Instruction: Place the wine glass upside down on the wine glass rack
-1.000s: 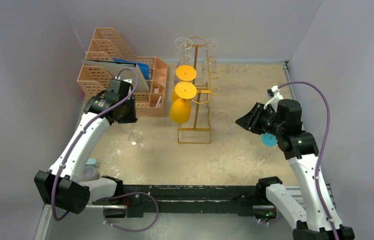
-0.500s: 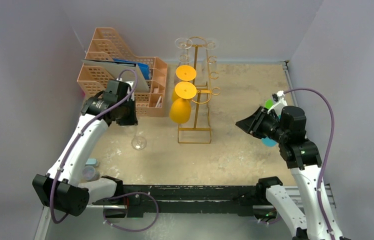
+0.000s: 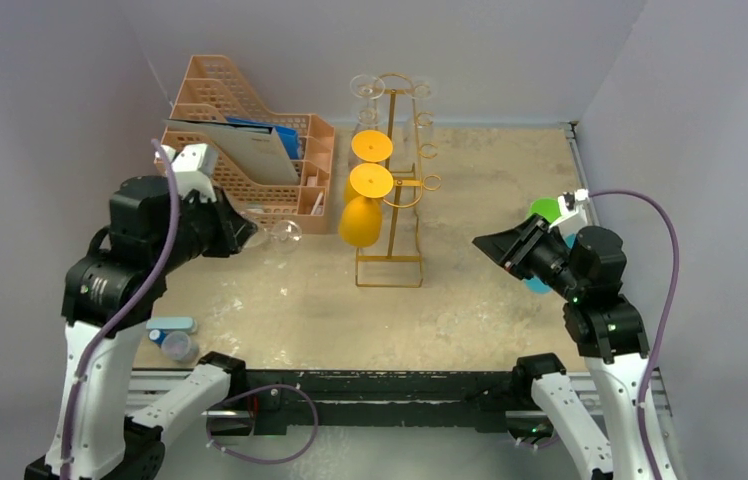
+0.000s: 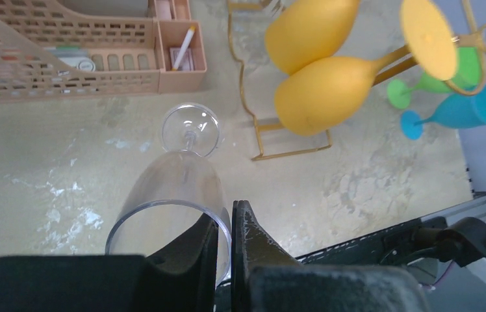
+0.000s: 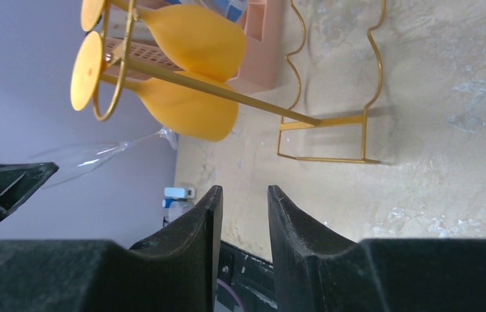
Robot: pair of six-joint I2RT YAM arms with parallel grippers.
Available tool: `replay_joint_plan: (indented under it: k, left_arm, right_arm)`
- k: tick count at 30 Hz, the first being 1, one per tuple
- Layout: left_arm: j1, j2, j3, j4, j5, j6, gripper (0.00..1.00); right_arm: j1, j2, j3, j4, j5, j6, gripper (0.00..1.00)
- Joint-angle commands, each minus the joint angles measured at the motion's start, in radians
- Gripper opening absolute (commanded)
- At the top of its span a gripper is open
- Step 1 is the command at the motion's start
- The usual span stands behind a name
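Observation:
My left gripper (image 4: 227, 211) is shut on the rim of a clear wine glass (image 4: 175, 188), one finger inside the bowl and one outside. The glass (image 3: 272, 235) is held on its side above the table, with its foot pointing towards the wine glass rack (image 3: 390, 200). The gold wire rack stands at the middle back, with two yellow glasses (image 3: 360, 222) hanging upside down on its left side. My right gripper (image 3: 485, 243) hovers open and empty to the right of the rack, its fingers (image 5: 209, 208) aimed at the rack's base (image 5: 331, 117).
A peach lattice organizer (image 3: 240, 130) with papers stands behind the left arm. A green glass (image 3: 545, 210) and a blue glass (image 3: 538, 284) stand beside the right arm. A small bottle (image 3: 178, 345) sits at the front left. Clear glasses (image 3: 367, 88) hang at the rack's back.
My left gripper closed on the clear glass's rim, lifted it off the table and tipped it on its side while the arm swung back and left. The right arm drew slightly right.

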Motion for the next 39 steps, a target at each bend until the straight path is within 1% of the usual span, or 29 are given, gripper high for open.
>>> replay_joint_plan:
  k: [1,5,10,12,15,18,19,21,23,25,27,33,39]
  left_arm:
    - [-0.002,-0.049,0.098,0.051,0.032,-0.053,0.0]
    - [-0.002,-0.075,0.193,0.131,0.077,-0.043,0.0]
    - [-0.002,-0.093,0.31,0.206,0.076,-0.008,0.0]
    - [-0.002,-0.112,0.318,0.266,0.078,-0.012,0.0]
    - [-0.002,-0.131,0.304,0.363,0.106,-0.049,0.0]
    - [-0.002,-0.154,0.227,0.517,0.159,-0.122,0.0]
    - [-0.002,-0.16,0.199,0.601,0.174,-0.149,0.0]
    - [-0.002,-0.163,0.148,0.709,0.189,-0.202,0.0]
    - [-0.002,-0.155,0.109,0.813,0.207,-0.257,0.0]
    - [-0.003,-0.138,0.082,0.905,0.232,-0.314,0.0]
    - [-0.002,-0.118,0.064,0.983,0.266,-0.35,0.0]
    - [-0.002,-0.085,-0.005,1.116,0.301,-0.414,0.0]
    - [-0.002,-0.121,-0.127,1.24,0.323,-0.442,0.0]
  right_arm:
    - [0.002,-0.003,0.043,0.1,-0.027,0.047,0.36]
    - [0.005,-0.001,0.062,0.2,-0.073,0.07,0.43]
    - [0.004,-0.001,0.08,0.292,-0.107,0.124,0.48]
    - [0.005,0.002,0.075,0.335,-0.119,0.144,0.48]
    - [0.008,0.033,0.12,0.336,-0.116,0.133,0.48]
    - [0.024,0.083,0.146,0.398,-0.123,0.155,0.48]
    - [0.037,0.102,0.158,0.427,-0.123,0.159,0.47]
    - [0.096,0.154,0.195,0.468,-0.104,0.147,0.45]
    - [0.197,0.211,0.238,0.468,-0.039,0.103,0.45]
    - [0.296,0.249,0.257,0.5,0.027,0.065,0.46]
    - [0.357,0.288,0.28,0.539,0.048,0.057,0.49]
    - [0.502,0.402,0.355,0.669,0.068,0.062,0.6]
    - [0.641,0.52,0.436,0.769,0.154,0.068,0.65]
